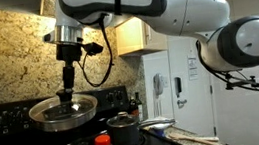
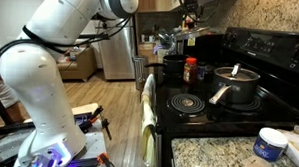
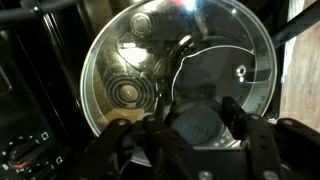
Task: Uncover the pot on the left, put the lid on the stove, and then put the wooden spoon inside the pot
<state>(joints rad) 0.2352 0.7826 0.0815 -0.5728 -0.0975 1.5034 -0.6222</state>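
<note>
White arm (image 2: 40,60) reaches toward far end of black stove (image 2: 213,121). Dark lidded pot (image 2: 236,87) sits on it; red-capped bottle (image 2: 190,70) beyond coil burner (image 2: 186,103). Towel (image 2: 148,118) hangs in front.

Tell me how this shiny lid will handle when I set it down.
Probably rigid: the lid looks like glass with a metal rim. Its polished surface looks slippery, and the gripper seems to hold only the centre knob, so it may tilt. The round rim could roll.

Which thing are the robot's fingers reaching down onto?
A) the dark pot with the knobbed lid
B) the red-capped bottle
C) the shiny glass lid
C: in an exterior view the fingers point straight down onto the middle of the glass lid, well apart from the dark pot.
</note>
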